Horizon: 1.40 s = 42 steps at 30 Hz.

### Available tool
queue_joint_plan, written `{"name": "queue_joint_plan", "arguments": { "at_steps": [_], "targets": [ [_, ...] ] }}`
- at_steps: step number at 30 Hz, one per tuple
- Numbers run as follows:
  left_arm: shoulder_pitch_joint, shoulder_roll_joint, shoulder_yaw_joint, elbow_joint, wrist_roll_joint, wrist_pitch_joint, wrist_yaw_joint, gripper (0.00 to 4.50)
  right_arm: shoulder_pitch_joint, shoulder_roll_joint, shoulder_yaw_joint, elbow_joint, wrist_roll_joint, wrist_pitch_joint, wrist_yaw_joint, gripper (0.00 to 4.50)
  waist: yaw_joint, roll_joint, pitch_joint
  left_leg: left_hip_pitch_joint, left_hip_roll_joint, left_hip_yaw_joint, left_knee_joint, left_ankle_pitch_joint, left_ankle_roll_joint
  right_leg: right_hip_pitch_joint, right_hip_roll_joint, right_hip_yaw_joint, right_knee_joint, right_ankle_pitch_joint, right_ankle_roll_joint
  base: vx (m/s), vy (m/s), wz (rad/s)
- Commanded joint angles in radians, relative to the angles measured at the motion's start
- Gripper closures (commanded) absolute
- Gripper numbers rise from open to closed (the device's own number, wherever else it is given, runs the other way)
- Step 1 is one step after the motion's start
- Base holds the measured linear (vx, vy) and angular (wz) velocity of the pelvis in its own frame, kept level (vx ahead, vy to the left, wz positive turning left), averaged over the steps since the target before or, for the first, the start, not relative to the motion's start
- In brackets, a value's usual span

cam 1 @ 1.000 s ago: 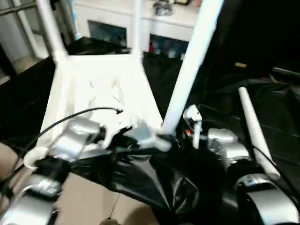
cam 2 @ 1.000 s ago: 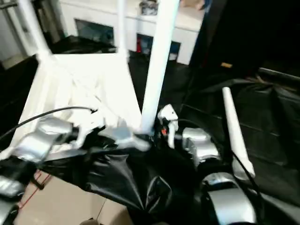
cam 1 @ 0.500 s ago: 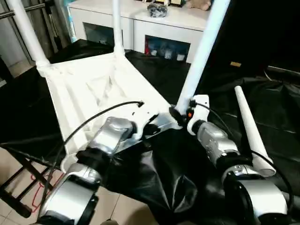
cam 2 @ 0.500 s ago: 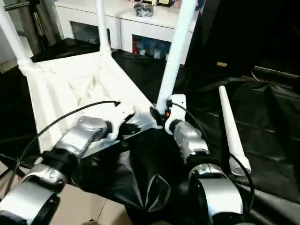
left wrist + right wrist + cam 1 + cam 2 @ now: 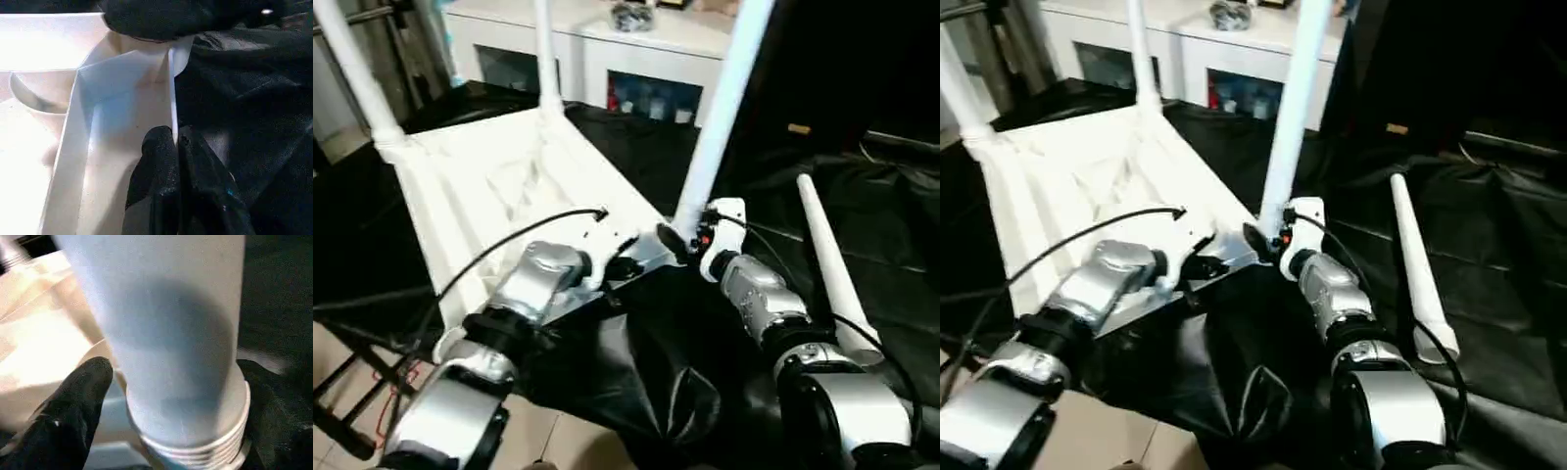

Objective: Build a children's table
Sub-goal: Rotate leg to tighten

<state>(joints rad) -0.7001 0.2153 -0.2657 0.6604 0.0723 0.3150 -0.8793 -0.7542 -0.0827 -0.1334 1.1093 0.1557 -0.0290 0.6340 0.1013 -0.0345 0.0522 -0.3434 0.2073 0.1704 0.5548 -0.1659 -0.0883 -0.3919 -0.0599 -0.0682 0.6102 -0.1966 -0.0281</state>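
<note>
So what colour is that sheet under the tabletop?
Black and glossy; the sheet under the white tabletop shows best in the left eye view.

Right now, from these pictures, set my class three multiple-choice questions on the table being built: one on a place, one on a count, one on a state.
1. Where is the loose leg?
A. Lying on the black sheet, to the right of the tabletop
B. Lying inside the tabletop
C. Standing in a socket

2. How many legs stand upright in the tabletop?
A. One
B. Three
C. Four

3. What state is the left gripper in?
A. Wide open above the tabletop
B. Shut on the tabletop's rim
C. Holding the loose leg

Answers:
1 A: the head views show it flat on the sheet, apart from the tabletop.
2 B: three white tubes rise from corners.
3 B: the left wrist view shows its fingers pinching the thin rim.
</note>
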Motion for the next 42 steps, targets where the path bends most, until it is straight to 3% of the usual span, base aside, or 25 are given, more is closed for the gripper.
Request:
{"name": "queue_joint_plan", "arguments": {
  "at_steps": [1, 4, 7, 12, 17, 25, 33, 36, 40, 41, 42],
  "targets": [
    [-0.006, -0.018, -0.034, -0.060, -0.027, -0.039, -0.069, 4.50, 0.024, 0.030, 0.062, 0.006, -0.024, 0.020, 0.105, 0.36, 0.004, 0.013, -0.065, -0.003, 0.028, -0.005, -0.056, -0.225, 0.029, 0.049, -0.084, 0.052, -0.074, -0.142, -0.210, 0.000, 0.000, 0.00],
    [0.016, 0.023, -0.045, -0.086, -0.038, -0.075, -0.151, 4.50, 0.060, -0.017, 0.110, -0.059, -0.046, -0.010, 0.232, 0.36, 0.006, 0.013, -0.068, -0.013, 0.026, -0.002, -0.046, -0.131, 0.062, 0.053, -0.078, 0.047, -0.056, 0.022, -0.247, 0.000, 0.000, 0.00],
    [0.038, 0.071, -0.058, -0.117, -0.051, -0.096, -0.239, 4.50, 0.100, -0.074, 0.154, -0.129, -0.056, -0.026, 0.370, 0.36, 0.013, 0.015, -0.068, -0.011, 0.030, 0.002, -0.043, -0.127, 0.078, 0.052, -0.075, 0.045, -0.053, 0.049, -0.262, 0.000, 0.000, 0.00],
    [0.079, 0.135, -0.070, -0.184, -0.088, -0.121, -0.373, 4.50, 0.143, -0.129, 0.197, -0.219, -0.055, -0.031, 0.496, 0.36, 0.022, 0.015, -0.061, -0.007, 0.033, 0.003, -0.048, -0.190, 0.060, 0.047, -0.079, 0.047, -0.064, -0.066, -0.248, 0.000, 0.000, 0.00],
    [0.097, 0.179, -0.082, -0.186, -0.074, -0.160, -0.424, 4.50, 0.169, -0.154, 0.238, -0.276, -0.077, -0.045, 0.540, 0.36, 0.033, 0.017, -0.058, -0.003, 0.034, 0.002, -0.053, -0.222, 0.032, 0.043, -0.079, 0.049, -0.068, -0.140, -0.222, 0.000, 0.000, 0.00],
    [0.107, 0.199, -0.079, -0.186, -0.071, -0.168, -0.434, 4.50, 0.193, -0.160, 0.254, -0.328, -0.067, -0.020, 0.582, 0.96, 0.037, 0.011, -0.064, -0.007, 0.031, 0.003, -0.047, -0.166, 0.039, 0.047, -0.078, 0.049, -0.057, -0.060, -0.227, 0.000, 0.000, 0.00],
    [0.115, 0.197, -0.074, -0.188, -0.077, -0.170, -0.435, 4.50, 0.211, -0.161, 0.262, -0.348, -0.052, 0.003, 0.589, 1.57, 0.040, 0.010, -0.064, -0.006, 0.031, 0.002, -0.046, -0.170, 0.037, 0.047, -0.079, 0.049, -0.059, -0.084, -0.218, 0.000, 0.000, 0.00],
    [0.114, 0.185, -0.069, -0.181, -0.077, -0.167, -0.418, 4.50, 0.221, -0.151, 0.256, -0.347, -0.047, 0.014, 0.567, 1.64, 0.040, 0.011, -0.064, -0.006, 0.030, 0.002, -0.046, -0.170, 0.036, 0.046, -0.078, 0.048, -0.059, -0.086, -0.218, 0.000, 0.000, 0.00],
    [0.088, 0.137, -0.051, -0.130, -0.061, -0.164, -0.327, 4.50, 0.217, -0.107, 0.235, -0.284, -0.080, 0.019, 0.390, 1.66, 0.037, 0.014, -0.060, -0.005, 0.029, 0.000, -0.049, -0.201, 0.018, 0.044, -0.080, 0.049, -0.065, -0.135, -0.211, 0.000, 0.000, 0.00],
    [0.088, 0.137, -0.051, -0.130, -0.061, -0.164, -0.327, 4.50, 0.217, -0.107, 0.235, -0.284, -0.080, 0.019, 0.390, 1.66, 0.032, 0.012, -0.055, -0.003, 0.027, -0.001, -0.053, -0.234, 0.007, 0.042, -0.081, 0.049, -0.073, -0.199, -0.197, 0.000, 0.000, 0.00],
    [0.065, 0.101, -0.039, -0.088, -0.046, -0.155, -0.249, 4.50, 0.190, -0.080, 0.212, -0.214, -0.100, 0.021, 0.234, 1.67, 0.027, 0.014, -0.051, 0.002, 0.027, -0.001, -0.057, -0.275, -0.006, 0.037, -0.084, 0.050, -0.083, -0.286, -0.180, 0.000, 0.000, 0.00]
  ]
}}
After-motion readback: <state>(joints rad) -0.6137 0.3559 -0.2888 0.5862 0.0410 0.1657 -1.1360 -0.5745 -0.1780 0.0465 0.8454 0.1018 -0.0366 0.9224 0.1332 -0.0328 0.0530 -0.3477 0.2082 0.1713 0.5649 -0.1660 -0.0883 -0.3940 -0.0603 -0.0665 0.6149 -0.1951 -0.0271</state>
